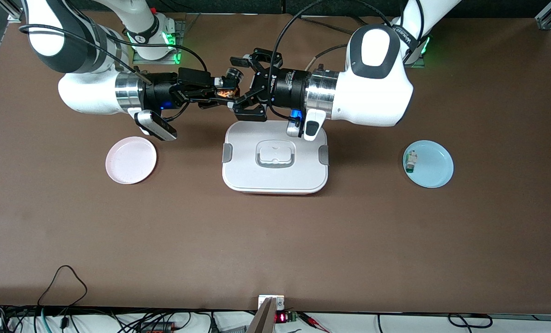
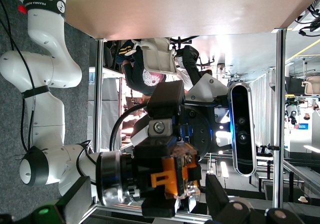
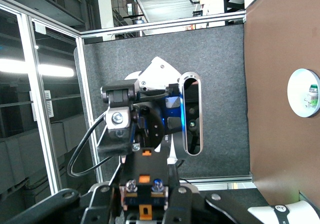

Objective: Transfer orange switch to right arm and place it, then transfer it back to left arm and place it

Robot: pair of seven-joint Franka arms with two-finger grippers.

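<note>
The orange switch (image 1: 225,94) hangs in the air between the two grippers, over the box's edge closest to the robot bases. My right gripper (image 1: 221,90) is shut on it; in the right wrist view the switch (image 3: 145,178) sits clamped between that gripper's (image 3: 146,204) fingers. My left gripper (image 1: 239,86) faces it with its fingers spread wide on either side of the switch, touching nothing. The left wrist view shows the switch (image 2: 172,179) with its orange body and silver-ringed end, held by the right gripper. The white box (image 1: 275,178) lies shut on the table below.
A pink plate (image 1: 131,160) lies toward the right arm's end of the table. A light blue plate (image 1: 437,166) with a small white-and-green part (image 1: 410,162) lies toward the left arm's end. Cables run along the table edge closest to the front camera.
</note>
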